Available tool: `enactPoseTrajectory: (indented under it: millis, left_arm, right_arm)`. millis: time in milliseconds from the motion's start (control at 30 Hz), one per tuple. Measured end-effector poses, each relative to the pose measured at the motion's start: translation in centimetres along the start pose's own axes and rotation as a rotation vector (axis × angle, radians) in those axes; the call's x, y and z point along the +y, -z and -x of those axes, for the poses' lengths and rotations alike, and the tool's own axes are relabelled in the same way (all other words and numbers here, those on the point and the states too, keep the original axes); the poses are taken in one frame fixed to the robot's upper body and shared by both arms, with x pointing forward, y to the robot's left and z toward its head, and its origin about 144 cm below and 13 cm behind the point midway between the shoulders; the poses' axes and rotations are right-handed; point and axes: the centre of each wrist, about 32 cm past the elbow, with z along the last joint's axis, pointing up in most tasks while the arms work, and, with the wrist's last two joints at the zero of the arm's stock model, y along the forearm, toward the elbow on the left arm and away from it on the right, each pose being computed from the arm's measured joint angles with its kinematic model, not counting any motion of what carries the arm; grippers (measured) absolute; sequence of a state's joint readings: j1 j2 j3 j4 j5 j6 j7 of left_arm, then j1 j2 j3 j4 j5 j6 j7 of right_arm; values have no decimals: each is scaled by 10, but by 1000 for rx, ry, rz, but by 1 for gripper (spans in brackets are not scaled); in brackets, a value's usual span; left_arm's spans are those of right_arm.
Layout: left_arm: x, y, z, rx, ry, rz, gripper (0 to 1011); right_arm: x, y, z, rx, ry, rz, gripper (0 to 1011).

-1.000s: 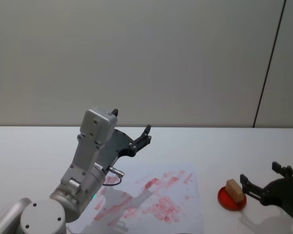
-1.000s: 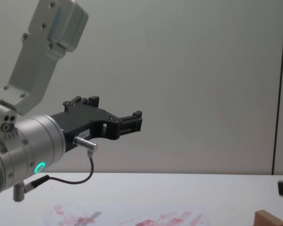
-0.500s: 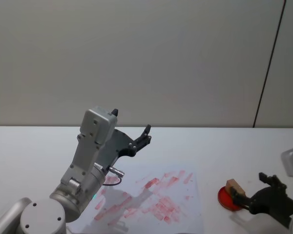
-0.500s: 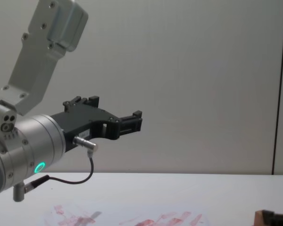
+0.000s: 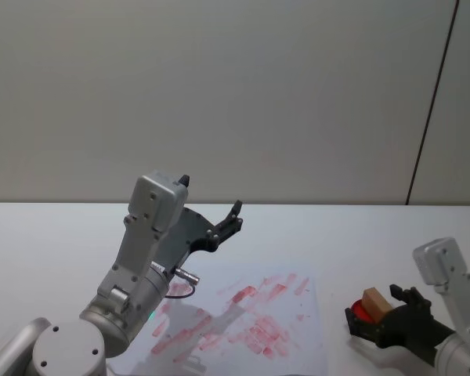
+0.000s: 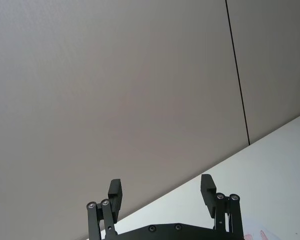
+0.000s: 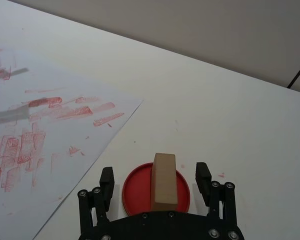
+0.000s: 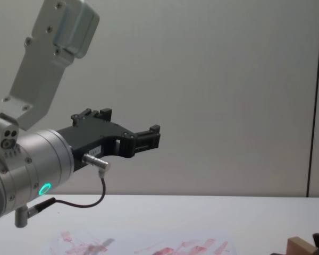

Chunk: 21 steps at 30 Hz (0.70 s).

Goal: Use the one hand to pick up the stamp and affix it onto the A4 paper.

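Stamp [image 7: 164, 181] on red pad [image 7: 135, 189], right pincer [image 7: 155, 172] low, spread astride it (not touching), left pincer [image 6: 161, 182] raised, spread.

Tan stamp [image 7: 164, 182], red pad [image 7: 135, 192], white A4 paper [image 7: 55, 127] smeared red

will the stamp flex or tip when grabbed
The stamp looks like a rigid wooden block, so it should not flex in the open right gripper. It stands on a narrow face on the red ink pad, so a nudge may tip it. The left gripper idles, raised.
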State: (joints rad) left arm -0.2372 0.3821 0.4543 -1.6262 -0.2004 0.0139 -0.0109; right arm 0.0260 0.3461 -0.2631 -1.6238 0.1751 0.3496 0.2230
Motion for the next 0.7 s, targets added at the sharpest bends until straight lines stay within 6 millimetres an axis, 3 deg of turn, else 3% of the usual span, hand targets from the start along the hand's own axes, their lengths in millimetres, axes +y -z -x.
enactPoseTrajectory:
  millis: [233,600,700]
  left_arm:
    - [0,0,0,0,0,0,1002]
    - [0,0,0,0,0,0,1002]
    - [0,0,0,0,0,0,1002]
  right_arm:
    - [8,0,4,-3,-6,13,986]
    - [15,0,8,-5,-10,23,729]
    - [16,0,9,-5,-11,25,601]
